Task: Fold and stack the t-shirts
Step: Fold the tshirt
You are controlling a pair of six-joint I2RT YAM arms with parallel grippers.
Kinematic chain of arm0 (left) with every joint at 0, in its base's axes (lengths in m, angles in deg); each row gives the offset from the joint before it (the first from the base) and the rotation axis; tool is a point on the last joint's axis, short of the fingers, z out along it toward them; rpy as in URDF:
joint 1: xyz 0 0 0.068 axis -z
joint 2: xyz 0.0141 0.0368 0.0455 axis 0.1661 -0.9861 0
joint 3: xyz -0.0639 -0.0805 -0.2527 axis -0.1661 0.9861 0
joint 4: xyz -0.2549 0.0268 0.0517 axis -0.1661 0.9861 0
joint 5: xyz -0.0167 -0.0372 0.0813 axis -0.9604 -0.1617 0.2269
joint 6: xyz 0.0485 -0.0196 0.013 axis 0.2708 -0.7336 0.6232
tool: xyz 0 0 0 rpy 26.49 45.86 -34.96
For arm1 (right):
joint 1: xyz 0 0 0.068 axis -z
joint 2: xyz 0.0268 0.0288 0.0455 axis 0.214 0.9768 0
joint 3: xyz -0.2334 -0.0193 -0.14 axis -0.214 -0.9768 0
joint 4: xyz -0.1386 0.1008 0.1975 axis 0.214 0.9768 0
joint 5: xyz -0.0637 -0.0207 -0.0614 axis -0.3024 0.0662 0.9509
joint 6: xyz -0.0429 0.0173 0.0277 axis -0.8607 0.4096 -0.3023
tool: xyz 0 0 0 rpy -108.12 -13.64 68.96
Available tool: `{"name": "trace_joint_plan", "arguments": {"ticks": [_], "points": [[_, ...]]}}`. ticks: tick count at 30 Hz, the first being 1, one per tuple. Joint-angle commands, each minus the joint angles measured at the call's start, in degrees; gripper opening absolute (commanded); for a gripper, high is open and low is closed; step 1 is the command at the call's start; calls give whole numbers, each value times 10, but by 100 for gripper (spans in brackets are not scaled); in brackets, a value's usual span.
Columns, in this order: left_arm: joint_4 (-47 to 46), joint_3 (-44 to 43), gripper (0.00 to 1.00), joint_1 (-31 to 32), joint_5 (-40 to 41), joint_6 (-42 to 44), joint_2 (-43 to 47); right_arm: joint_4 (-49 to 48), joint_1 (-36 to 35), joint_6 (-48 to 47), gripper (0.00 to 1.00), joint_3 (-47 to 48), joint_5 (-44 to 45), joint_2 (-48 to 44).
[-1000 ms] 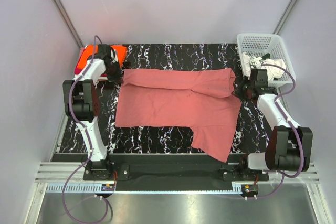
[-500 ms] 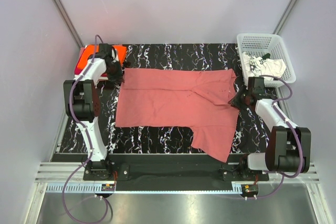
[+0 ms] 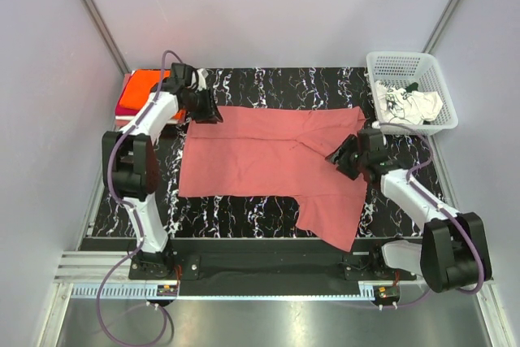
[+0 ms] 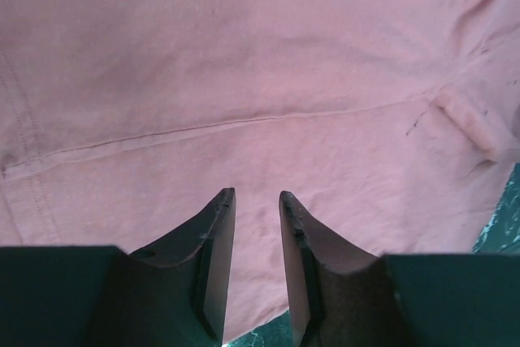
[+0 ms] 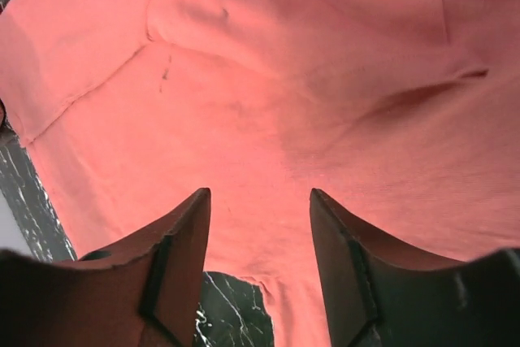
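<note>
Rose-red tee [image 3: 268,160] flat, far side folded over, 1 fold done; orange tee [image 3: 145,83] and magenta tee [image 3: 122,107] stacked far left; white tee [image 3: 410,106] in basket [image 3: 398,57]. Left tool [image 4: 256,199] narrowly apart, right tool [image 5: 260,194] apart, both empty.

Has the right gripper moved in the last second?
Yes. The right gripper moved left and down in the top view, away from the basket, and is now over the red shirt.
</note>
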Motion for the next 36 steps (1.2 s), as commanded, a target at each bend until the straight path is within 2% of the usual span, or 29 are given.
{"name": "trace_joint_plan", "arguments": {"ticks": [1, 4, 10, 20, 23, 27, 36], "points": [[-41, 43, 33, -6, -40, -32, 48, -163, -15, 103, 60, -61, 32, -13], [-76, 96, 35, -5, -49, -37, 92, -257, -15, 103, 68, -104, 36, -10], [-111, 142, 37, 1, -54, -43, 149, -357, -16, 84, 72, -161, 37, -4], [-120, 152, 38, 9, -87, -36, 171, -448, -16, 93, 72, -176, 75, 60], [-120, 153, 39, 9, -79, -29, 180, -452, -16, 116, 72, -168, 86, 85], [-119, 151, 39, 8, -80, -30, 181, -523, -17, 178, 72, -197, 99, 115], [-119, 149, 40, 9, -74, -29, 185, -586, -22, 205, 73, -218, 124, 143]]}}
